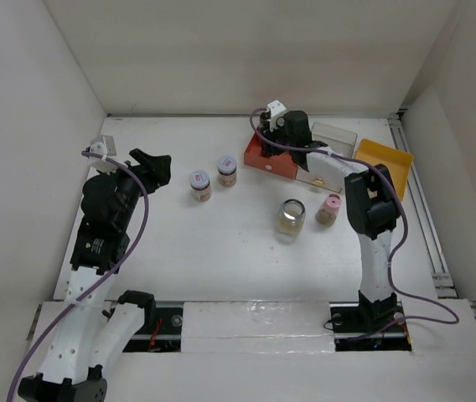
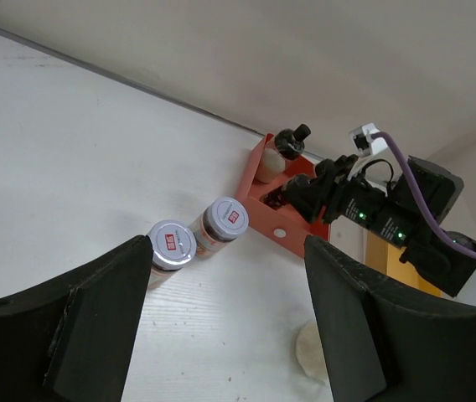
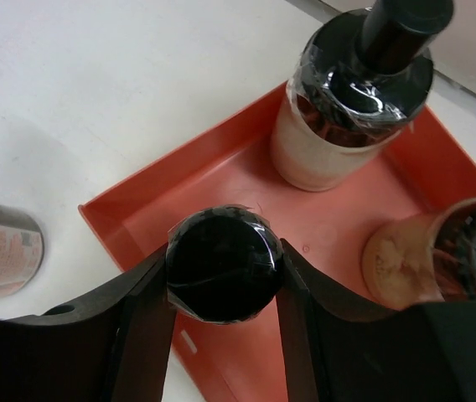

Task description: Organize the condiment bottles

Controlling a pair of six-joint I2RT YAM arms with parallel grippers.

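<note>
Right pincer [image 3: 225, 268] was clamped on a bottle [image 3: 221, 251] by its black cap, over the red tray [image 3: 322, 218] at the far side, right of centre. Two more black-capped bottles [image 3: 351, 100] [image 3: 447, 251] stood in that tray. I judged this the placing step: lower, then let go. Left pincer [image 2: 221, 314] hung at the left, jaws apart, holding nothing. Two lilac jars [image 1: 199, 184] [image 1: 227, 170], the clear jar [image 1: 290, 218] and the pink bottle [image 1: 328, 208] stood loose mid-table. The yellow tray [image 1: 385, 163] held nothing I could see.
</note>
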